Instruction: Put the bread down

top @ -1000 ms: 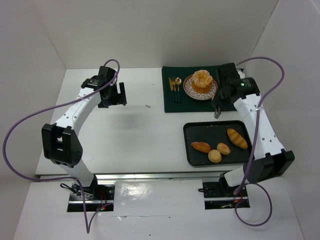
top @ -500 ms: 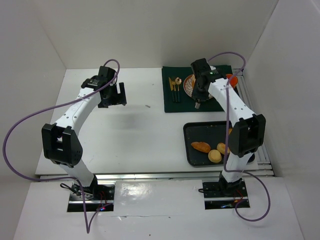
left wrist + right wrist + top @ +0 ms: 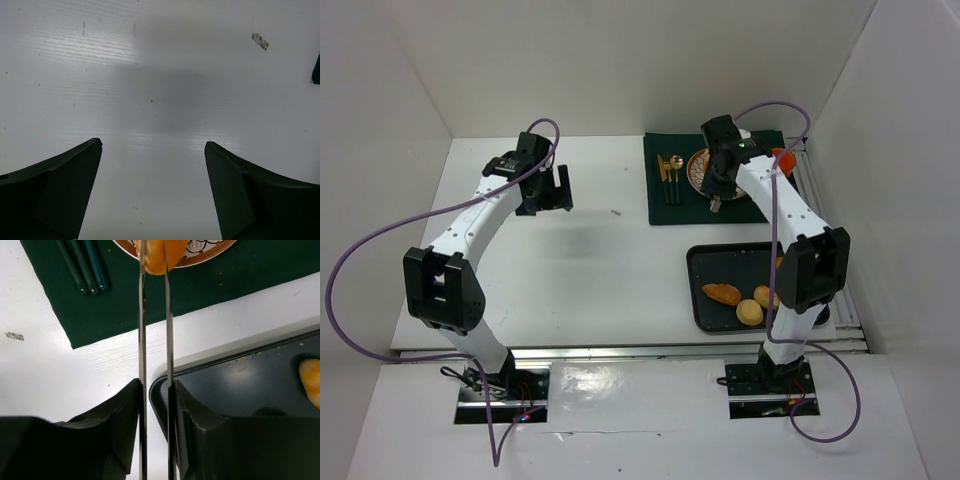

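Right jaws clamp tongs point(image 3: 142, 340) at bread point(image 3: 155, 255) | left jaws apart | right arm swung over plate point(image 3: 197, 255)

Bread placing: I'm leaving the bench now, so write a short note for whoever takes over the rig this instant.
Left gripper: open, empty, over the table.
Right gripper: shut on tongs, whose tips flank the bread.
Bread: at the plate on the green mat; whether it rests there is cut off from view.
Done: bread is at the plate.
Left: probably ease the tongs open, then back away.
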{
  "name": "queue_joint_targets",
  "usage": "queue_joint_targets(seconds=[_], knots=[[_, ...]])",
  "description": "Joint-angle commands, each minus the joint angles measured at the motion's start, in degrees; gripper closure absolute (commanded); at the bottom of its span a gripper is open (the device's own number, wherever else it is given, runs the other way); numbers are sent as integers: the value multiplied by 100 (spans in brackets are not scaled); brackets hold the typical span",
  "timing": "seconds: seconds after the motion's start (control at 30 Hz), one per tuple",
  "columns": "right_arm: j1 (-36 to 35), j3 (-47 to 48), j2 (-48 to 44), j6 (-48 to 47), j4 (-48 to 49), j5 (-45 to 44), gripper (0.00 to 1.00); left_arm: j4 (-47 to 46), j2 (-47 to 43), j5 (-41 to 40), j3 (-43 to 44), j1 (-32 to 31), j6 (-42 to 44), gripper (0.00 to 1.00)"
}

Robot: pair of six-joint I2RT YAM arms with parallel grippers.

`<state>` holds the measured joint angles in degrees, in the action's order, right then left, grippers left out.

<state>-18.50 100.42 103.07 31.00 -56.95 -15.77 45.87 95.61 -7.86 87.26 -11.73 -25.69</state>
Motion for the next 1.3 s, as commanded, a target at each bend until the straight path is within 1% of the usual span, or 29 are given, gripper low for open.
queue_joint_targets(seconds=[0.0,0.03,0.07,0.1,0.4,0.5,0.53,0.63,0.67,0.7,0.73,0.77,0.8,0.87,1.0,1.03,1.13,1.27], knots=[[-48,136,-383,46,228,-102,61,10,80,-76,98,21,12,3],[-48,83,-488,46,228,-102,61,10,80,-76,98,21,12,3],[-48,83,-541,46,228,-102,59,10,80,-76,98,21,12,3],[-48,22,-594,46,228,-102,54,10,80,-76,98,21,12,3],[-48,-102,-858,38,167,-154,52,10,-25,-76,98,21,12,3],[-276,-102,-911,-199,219,-40,53,62,-139,-137,98,135,-137,3],[-520,-102,-972,-270,280,-40,53,63,-226,-137,98,136,-225,3],[-935,-154,-973,-411,535,30,53,63,-306,-32,45,363,-278,3],[-1240,-250,-1034,-507,649,143,53,63,-367,-32,45,364,-278,3],[-1400,-469,-1034,-656,1024,318,53,63,-446,-32,106,451,-339,3],[-1558,-593,-1034,-657,1228,320,53,63,-447,-32,107,530,-340,3],[-1864,-690,-1034,-727,1421,381,53,115,-525,-32,168,531,-410,3],[-2024,-795,-982,-788,1841,382,53,115,-613,21,168,618,-410,3],[-2384,-963,-701,-920,2378,329,53,115,-719,91,168,698,-576,3],[-2693,-1077,-86,-1061,3100,49,53,115,-904,214,115,830,-648,3],[-2694,-1025,193,-1061,3198,48,53,115,-965,214,63,830,-648,3],[-2764,-1025,512,-1000,3637,-13,53,115,-1079,380,-86,891,-718,3],[-2887,-1393,986,-781,4182,-452,53,63,-1080,505,-192,953,-771,3]])
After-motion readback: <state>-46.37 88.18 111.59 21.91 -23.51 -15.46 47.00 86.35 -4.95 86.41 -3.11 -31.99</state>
